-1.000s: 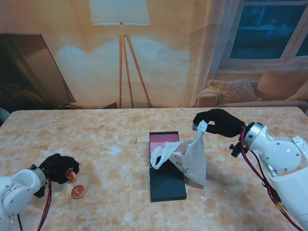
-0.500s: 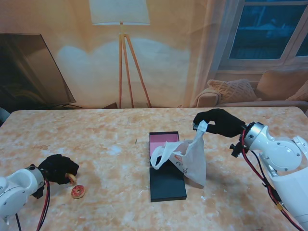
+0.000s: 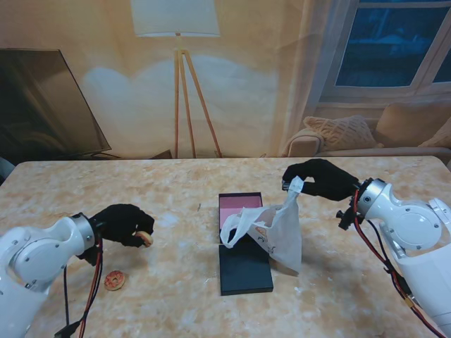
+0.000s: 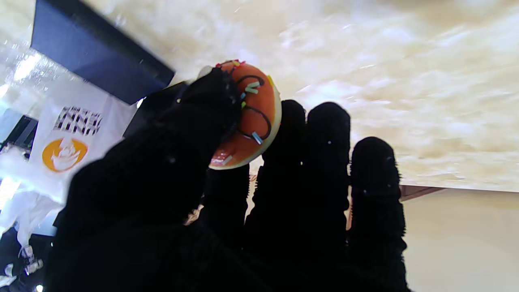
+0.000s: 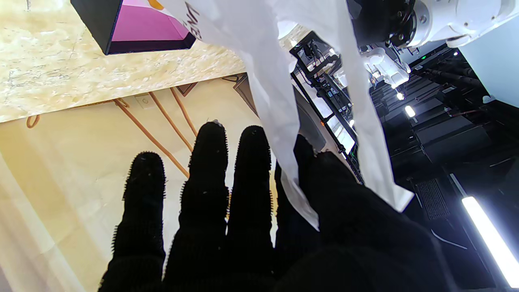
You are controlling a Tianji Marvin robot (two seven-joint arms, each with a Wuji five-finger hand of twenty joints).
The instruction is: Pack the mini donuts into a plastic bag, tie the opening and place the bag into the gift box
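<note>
Moved since a second ago: left hand (image 3: 125,224) has come up off the near-left corner of the table and swung toward the middle, carrying a donut; the right side hasn't budged.
Left hand state: fingers closed on the mini donut (image 4: 247,117), pinched between thumb and the other fingers, orange icing with sprinkles facing the wrist camera.
Right hand state: right hand (image 3: 318,179) is clamped on one top corner of the plastic bag (image 3: 276,236), holding it up so it hangs.
Bag: mouth droops open toward the left, but only one side is held, so the opening looks kinda floppy.
Gift box: gift box (image 3: 241,243) lies open on the table under the bag, pink inside farther from me, dark lid nearer to me.
Leftover: second donut (image 3: 115,281) sits on the table near the left arm.
Risk 1: donut hits the saggy rim and drops outside, probably into the box or on the table.
Risk 2: pinch looks shallow, so it could slip mid-carry.
Risk 3: pushing in might tug the bag out of the right hand's grip.
</note>
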